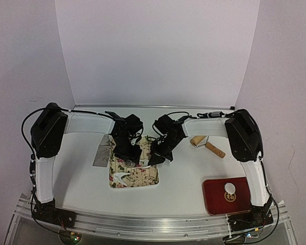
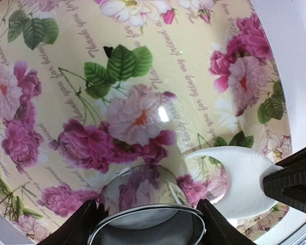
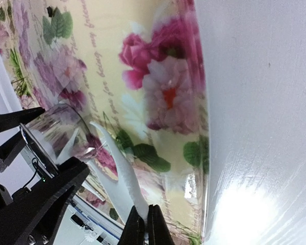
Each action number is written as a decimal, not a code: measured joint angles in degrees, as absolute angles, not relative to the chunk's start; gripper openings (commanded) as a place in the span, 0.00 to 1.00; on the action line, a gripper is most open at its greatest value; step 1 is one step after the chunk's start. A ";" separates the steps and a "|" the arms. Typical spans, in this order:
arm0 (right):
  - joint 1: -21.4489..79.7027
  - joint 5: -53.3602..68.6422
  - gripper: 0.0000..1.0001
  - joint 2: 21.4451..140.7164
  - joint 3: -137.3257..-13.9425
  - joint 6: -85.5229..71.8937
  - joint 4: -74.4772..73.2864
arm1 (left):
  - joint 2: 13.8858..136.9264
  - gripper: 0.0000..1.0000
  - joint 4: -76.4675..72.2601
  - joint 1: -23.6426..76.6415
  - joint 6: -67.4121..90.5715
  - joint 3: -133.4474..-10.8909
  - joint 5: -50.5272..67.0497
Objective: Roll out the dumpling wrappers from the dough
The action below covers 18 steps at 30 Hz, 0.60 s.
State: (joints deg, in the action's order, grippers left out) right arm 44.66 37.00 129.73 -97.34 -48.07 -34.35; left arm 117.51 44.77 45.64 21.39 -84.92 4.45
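So you've got one small round white dough wrapper (image 1: 229, 187) done, sitting on the red tray (image 1: 214, 204). More cutting's probably left. Wrist cams show your left gripper (image 2: 148, 219) part-open, hugging the metal ring cutter (image 2: 143, 196), and your right gripper (image 3: 145, 224) pinched tight on a thin white dough scrap (image 3: 123, 176) over the flowered mat (image 3: 143, 41). Only the top view shows the tray.

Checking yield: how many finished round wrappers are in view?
1. A dumpling wrapper lies on the red tray by the right arm's base. Others could be stacked under it. The white dough on the floral mat is crescent scrap, not a disc.
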 measured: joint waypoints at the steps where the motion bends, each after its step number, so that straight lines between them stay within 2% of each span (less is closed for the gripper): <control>1: 44.66 37.46 0.00 129.73 -97.34 -47.92 -34.42 | 117.48 0.49 44.74 45.51 21.42 -84.87 4.50; 18: 47.34 46.95 0.00 128.22 -97.19 -43.41 -37.66 | 117.08 0.49 44.47 43.32 22.38 -84.25 4.89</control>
